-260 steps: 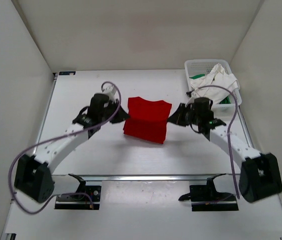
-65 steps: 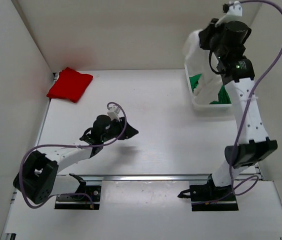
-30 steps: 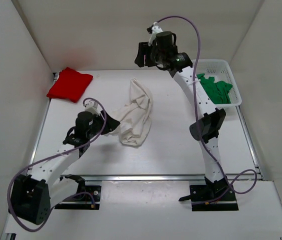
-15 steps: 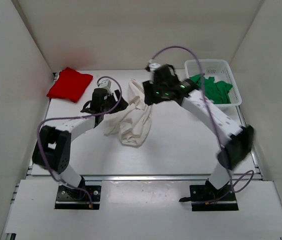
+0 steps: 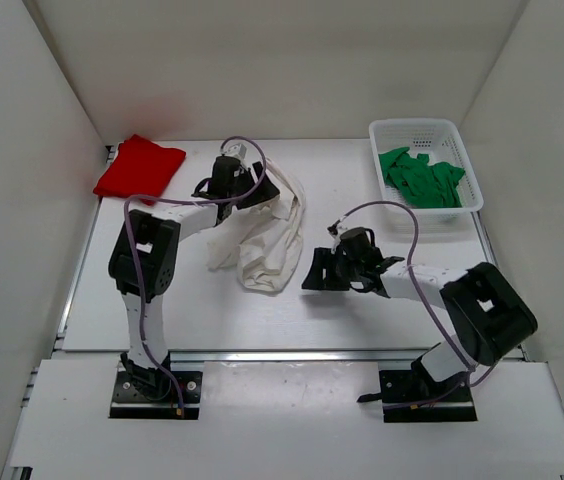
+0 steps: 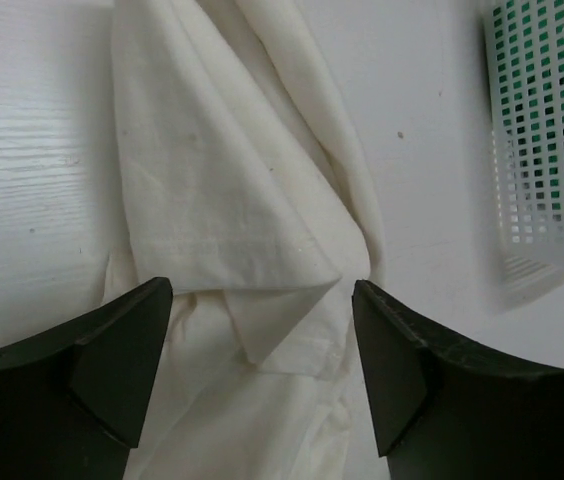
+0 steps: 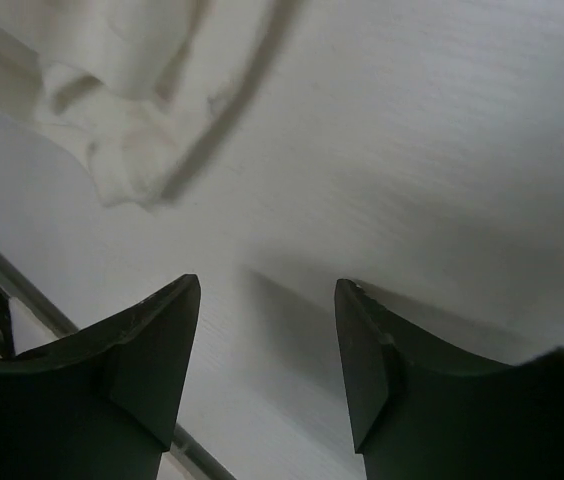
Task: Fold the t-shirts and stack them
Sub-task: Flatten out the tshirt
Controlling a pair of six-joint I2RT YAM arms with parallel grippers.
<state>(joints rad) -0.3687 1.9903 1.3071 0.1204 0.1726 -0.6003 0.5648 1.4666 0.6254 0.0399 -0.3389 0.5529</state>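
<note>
- The left gripper (image 6: 260, 287) is hovering with its jaws spread wide over the off-white shirt (image 6: 222, 180), holding nothing.
- The right gripper (image 7: 267, 282) is gaping empty too, low over the bare table (image 5: 382, 305), near the shirt's crumpled near end.
- The off-white shirt is lying rumpled mid-table.
- The red shirt (image 5: 140, 168) is sitting folded at the far left corner.
- The green shirt (image 5: 420, 177) is lying in the basket (image 5: 375, 131).
</note>
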